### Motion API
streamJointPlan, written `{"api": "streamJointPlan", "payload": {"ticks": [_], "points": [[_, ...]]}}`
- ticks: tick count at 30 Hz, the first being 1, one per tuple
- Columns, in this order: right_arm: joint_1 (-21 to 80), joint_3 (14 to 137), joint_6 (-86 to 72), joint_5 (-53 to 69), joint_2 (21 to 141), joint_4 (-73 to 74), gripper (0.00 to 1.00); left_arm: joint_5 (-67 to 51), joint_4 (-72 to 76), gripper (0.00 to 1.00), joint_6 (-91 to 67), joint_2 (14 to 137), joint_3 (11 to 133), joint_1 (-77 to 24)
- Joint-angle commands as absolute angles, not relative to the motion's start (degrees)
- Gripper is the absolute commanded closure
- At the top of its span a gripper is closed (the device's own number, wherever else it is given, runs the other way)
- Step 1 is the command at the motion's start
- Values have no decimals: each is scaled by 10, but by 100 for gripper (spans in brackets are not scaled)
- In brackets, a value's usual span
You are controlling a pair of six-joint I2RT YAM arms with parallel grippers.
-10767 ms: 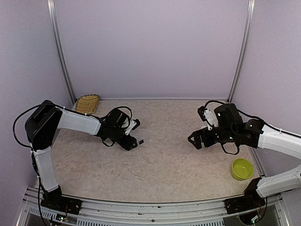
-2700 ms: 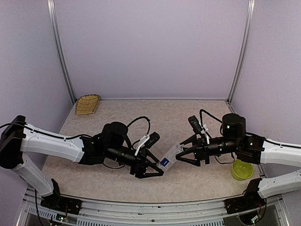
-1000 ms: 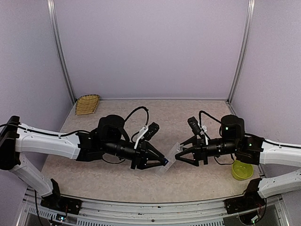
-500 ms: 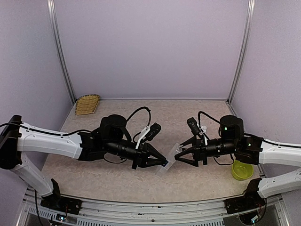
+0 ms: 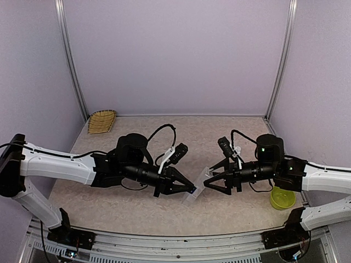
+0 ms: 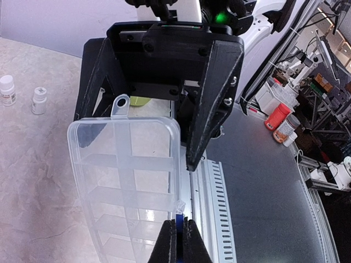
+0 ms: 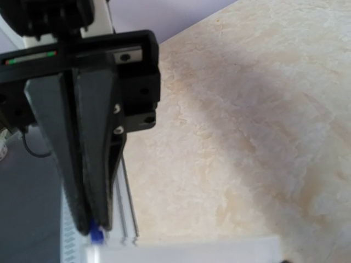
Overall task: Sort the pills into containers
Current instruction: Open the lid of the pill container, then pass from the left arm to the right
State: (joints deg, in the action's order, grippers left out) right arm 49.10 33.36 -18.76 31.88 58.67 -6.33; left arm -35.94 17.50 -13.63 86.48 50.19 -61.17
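A clear flat organizer box (image 6: 126,181) with its empty containers hangs tilted above the table between both arms, and shows in the top view as a pale sheet (image 5: 188,198). My left gripper (image 6: 181,235) (image 5: 192,190) is shut on the small blue latch (image 6: 180,222) at the box's long edge. My right gripper (image 5: 207,182) faces it, and its black fingers (image 6: 211,104) stand wide apart on either side of the box's far end, open. In the right wrist view only the box's pale edge (image 7: 186,249) and the blue latch (image 7: 96,235) show. No pills are in view.
A yellow-green bowl (image 5: 281,197) sits at the right front near the right arm. A woven basket (image 5: 102,120) lies in the back left corner. Two small white bottles (image 6: 6,90) (image 6: 38,100) stand on the table in the left wrist view. The table's metal front rail (image 6: 211,192) runs below the box.
My left gripper has closed fully on the blue latch. The right gripper's jaws have narrowed around the box's end. Both arms have clearly moved.
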Motion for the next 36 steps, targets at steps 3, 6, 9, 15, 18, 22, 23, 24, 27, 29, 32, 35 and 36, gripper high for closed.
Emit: {"api": "streamJointPlan", "payload": {"ticks": [3, 6, 9, 15, 18, 22, 23, 24, 27, 29, 32, 35, 36], "points": [[488, 335, -174, 304, 576, -47, 6, -312, 139, 100, -131, 863, 528, -613], [487, 334, -168, 295, 567, -30, 0, -299, 123, 100, -126, 861, 532, -612], [486, 337, -161, 289, 558, -14, 0, -293, 114, 100, -124, 857, 535, -610], [477, 355, -149, 250, 552, 45, 0, -298, 101, 100, -119, 851, 538, -611], [462, 370, -157, 247, 557, 82, 0, -296, 94, 100, -115, 846, 537, -611], [444, 374, -171, 257, 571, 99, 0, -294, 86, 100, -110, 840, 536, -611], [440, 373, -174, 261, 576, 100, 0, -295, 86, 100, -109, 839, 535, -612], [435, 372, -176, 268, 583, 100, 0, -296, 83, 100, -108, 839, 535, -612], [426, 372, -170, 283, 600, 100, 0, -302, 76, 100, -104, 836, 537, -613], [423, 373, -164, 299, 608, 98, 0, -304, 72, 100, -102, 835, 537, -614], [421, 380, -156, 336, 627, 96, 2, -306, 70, 100, -101, 831, 534, -615], [421, 386, -154, 372, 656, 97, 6, -307, 70, 100, -101, 830, 531, -615], [421, 386, -155, 382, 666, 94, 7, -308, 70, 100, -101, 831, 532, -615]]}}
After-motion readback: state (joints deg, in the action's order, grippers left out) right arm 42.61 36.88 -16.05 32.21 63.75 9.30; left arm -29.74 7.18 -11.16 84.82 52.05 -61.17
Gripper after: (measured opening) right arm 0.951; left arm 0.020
